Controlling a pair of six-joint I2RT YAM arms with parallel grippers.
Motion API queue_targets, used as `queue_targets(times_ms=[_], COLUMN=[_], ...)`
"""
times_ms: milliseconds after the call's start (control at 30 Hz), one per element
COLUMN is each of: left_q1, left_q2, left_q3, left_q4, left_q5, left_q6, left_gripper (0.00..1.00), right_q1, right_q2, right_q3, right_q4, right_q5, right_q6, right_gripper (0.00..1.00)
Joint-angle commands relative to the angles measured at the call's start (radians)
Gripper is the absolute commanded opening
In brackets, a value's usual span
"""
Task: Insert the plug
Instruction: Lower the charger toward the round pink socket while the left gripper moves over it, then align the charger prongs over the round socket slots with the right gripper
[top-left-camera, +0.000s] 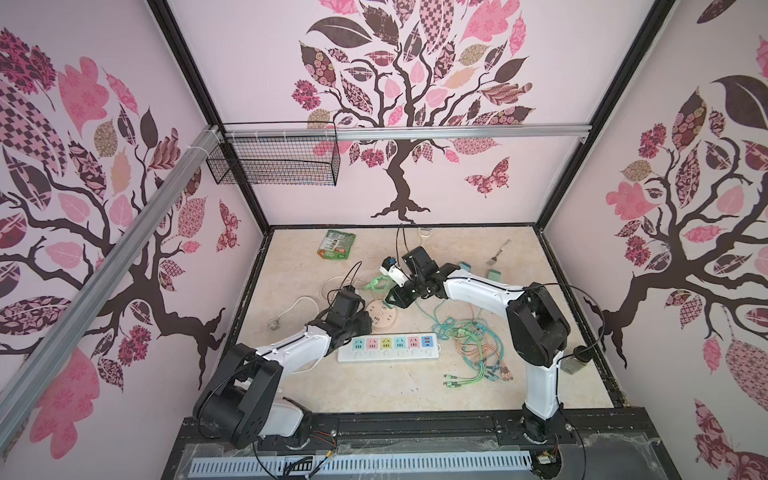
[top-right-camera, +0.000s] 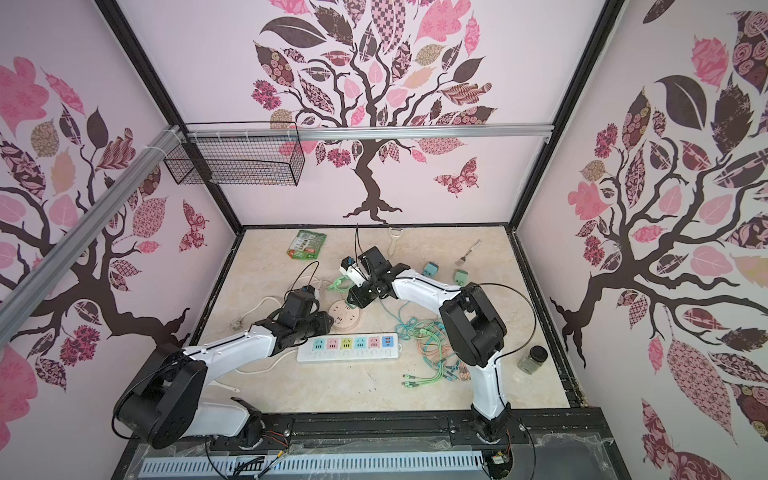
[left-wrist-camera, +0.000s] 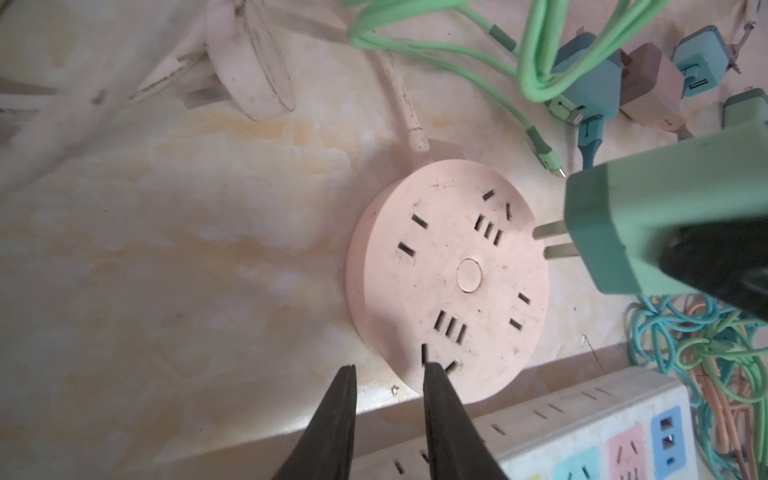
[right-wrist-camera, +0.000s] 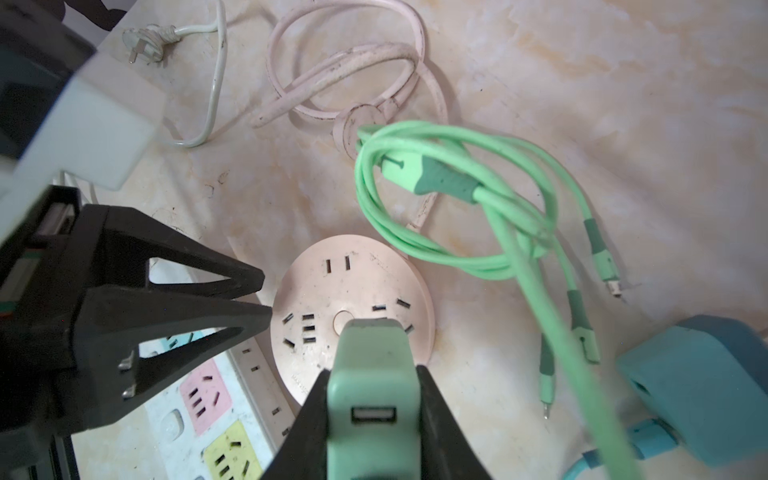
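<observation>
The plug (right-wrist-camera: 372, 365) is a green USB charger block, and my right gripper (right-wrist-camera: 371, 370) is shut on its sides. In the left wrist view the plug (left-wrist-camera: 648, 232) hovers with its two metal prongs (left-wrist-camera: 552, 241) pointing at the rim of the round pink socket (left-wrist-camera: 449, 291). The socket (top-left-camera: 384, 316) lies flat on the table in both top views, with the right gripper (top-left-camera: 395, 297) just above it. My left gripper (left-wrist-camera: 390, 368) is at the socket's near edge, open a narrow gap with nothing between its fingers. One fingertip (left-wrist-camera: 432, 368) overlaps the socket's rim.
A white power strip (top-left-camera: 388, 349) with coloured outlets lies right beside the round socket. A looped green cable (right-wrist-camera: 457, 208), a blue charger (right-wrist-camera: 702, 382) and a tangle of cables (top-left-camera: 469, 345) lie to the right. A jar (top-left-camera: 575, 359) stands to the right of the right arm.
</observation>
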Motion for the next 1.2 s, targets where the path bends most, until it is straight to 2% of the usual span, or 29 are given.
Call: queue_targets(times_ms=[0, 667, 1167], left_q1=[0.010, 0.063, 0.083], left_q2=[0.021, 0.091, 0.102], left_q3=[0.049, 0.042, -0.001], left_q4=[0.030, 0.073, 0.116], left_q5=[0.014, 0.061, 0.095], left_q6=[0.000, -0.016, -0.024], left_gripper=[0.31, 0.22, 0.20], right_q1=[0.005, 0.016, 0.046], right_q2=[-0.036, -0.018, 0.055], right_q3=[0.000, 0.028, 0.104], right_q4=[0.000, -0.017, -0.057], right_q5=[-0.009, -0.006, 0.046], right_q6=[-0.013, -0.030, -0.049], right_gripper=[0.24, 0.25, 0.26])
